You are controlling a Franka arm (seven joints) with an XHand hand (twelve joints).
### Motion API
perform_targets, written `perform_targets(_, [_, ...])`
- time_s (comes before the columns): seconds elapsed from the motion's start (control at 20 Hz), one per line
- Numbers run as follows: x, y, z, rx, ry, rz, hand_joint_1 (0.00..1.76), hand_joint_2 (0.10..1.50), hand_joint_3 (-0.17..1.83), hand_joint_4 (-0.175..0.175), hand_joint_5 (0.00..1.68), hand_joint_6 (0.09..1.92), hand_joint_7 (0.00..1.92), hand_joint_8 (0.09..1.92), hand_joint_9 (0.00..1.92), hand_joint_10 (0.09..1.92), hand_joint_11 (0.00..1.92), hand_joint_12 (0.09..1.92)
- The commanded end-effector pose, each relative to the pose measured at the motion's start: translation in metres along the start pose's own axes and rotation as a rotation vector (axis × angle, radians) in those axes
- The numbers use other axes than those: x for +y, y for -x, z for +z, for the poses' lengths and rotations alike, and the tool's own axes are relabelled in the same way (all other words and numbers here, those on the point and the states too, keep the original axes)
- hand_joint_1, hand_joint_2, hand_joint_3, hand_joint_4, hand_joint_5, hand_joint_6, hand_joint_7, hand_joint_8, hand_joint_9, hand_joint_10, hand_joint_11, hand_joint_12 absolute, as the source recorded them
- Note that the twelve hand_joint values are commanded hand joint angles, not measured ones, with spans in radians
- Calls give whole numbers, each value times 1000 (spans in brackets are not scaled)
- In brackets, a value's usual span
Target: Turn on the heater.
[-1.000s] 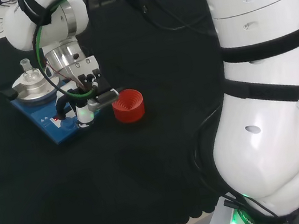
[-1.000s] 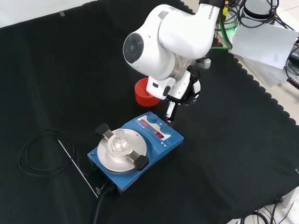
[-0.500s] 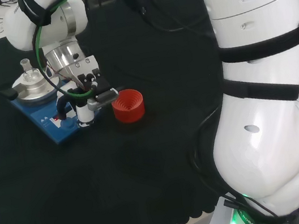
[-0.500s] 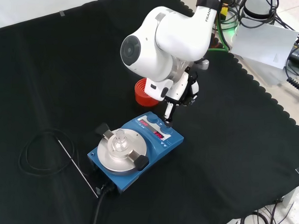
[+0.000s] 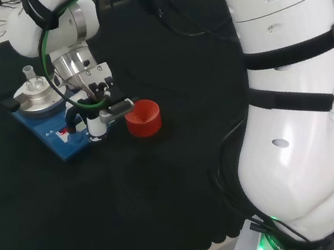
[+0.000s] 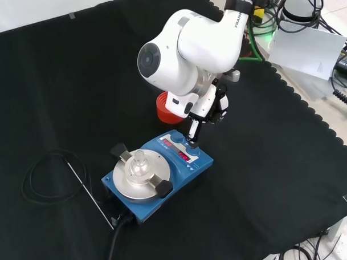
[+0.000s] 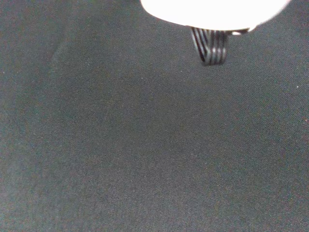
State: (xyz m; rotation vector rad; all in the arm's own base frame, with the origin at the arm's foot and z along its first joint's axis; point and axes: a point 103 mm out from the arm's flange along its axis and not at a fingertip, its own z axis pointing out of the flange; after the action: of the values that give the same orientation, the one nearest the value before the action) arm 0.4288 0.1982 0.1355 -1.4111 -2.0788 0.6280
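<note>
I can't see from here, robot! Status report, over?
Hand over heater, one straight finger down on its front knob. Red ring stand beside it, not in the way. Over.

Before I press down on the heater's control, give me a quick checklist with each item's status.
1. Hand over the heater's front panel, a finger down at the right knob: ok.
2. Fingertip actually touching the knob: cannot tell.
3. Glass flask sits clamped on the round plate, apart from the hand: ok.
4. Red ring stand beside the heater, close to the hand in the head view: ok.
5. Cable at the heater's back: ok.
</note>
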Motion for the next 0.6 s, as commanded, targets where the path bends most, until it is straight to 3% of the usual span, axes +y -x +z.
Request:
perform_targets(0.05, [1, 4, 2, 3, -1, 1, 1509, 624, 1191, -53, 318, 498, 1671, 1770, 1719, 1827, 1506, 1527])
perform_targets(0.6, [4, 3, 2, 1, 8, -4, 1510, 622, 1196, -53, 318, 503, 1672, 1765, 1722, 1821, 1510, 1524])
